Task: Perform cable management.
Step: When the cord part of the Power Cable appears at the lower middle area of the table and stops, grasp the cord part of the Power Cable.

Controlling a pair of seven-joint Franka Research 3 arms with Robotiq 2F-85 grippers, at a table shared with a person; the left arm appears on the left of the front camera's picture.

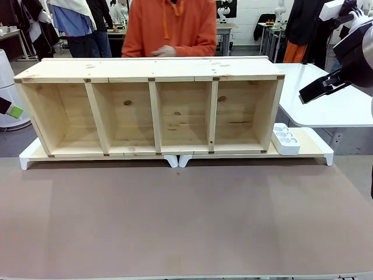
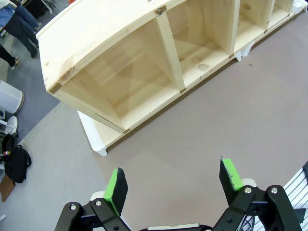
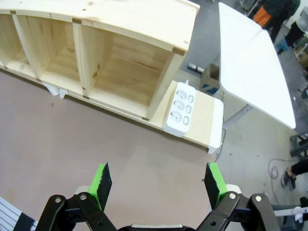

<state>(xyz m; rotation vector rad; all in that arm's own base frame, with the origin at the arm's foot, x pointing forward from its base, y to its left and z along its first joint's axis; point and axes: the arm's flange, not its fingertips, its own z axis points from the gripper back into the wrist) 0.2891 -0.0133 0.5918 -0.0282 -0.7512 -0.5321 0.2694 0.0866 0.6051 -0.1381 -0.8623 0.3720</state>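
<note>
**Both grippers wide open, nothing held**

L gripper (image 2: 172, 173): jaws spread wide, green pads (image 2: 114, 190) well apart, bare brown desk (image 2: 216, 110) showing between them, nothing gripped. In front view just its green tip pokes in at the left edge, rest cut off.

R gripper (image 3: 157, 173): likewise fully open and empty, over the desk. Front view has it high at the right edge, fingers dark against a white table (image 1: 338, 105), arm partly cut by the frame.

Beyond: wooden shelf (image 1: 151, 70), 4 open bays, on white risers (image 1: 315, 143). White power strip (image 3: 179, 107) sits on the riser just beside the shelf's R end.

Person in orange (image 1: 169, 26) stands behind the shelf, lower body hidden by it, one hand (image 1: 166, 51) near its top edge.

Cable: can't tell where it is. Thin cord (image 3: 275, 167) looped on the floor past the riser, too small to ID.
</note>
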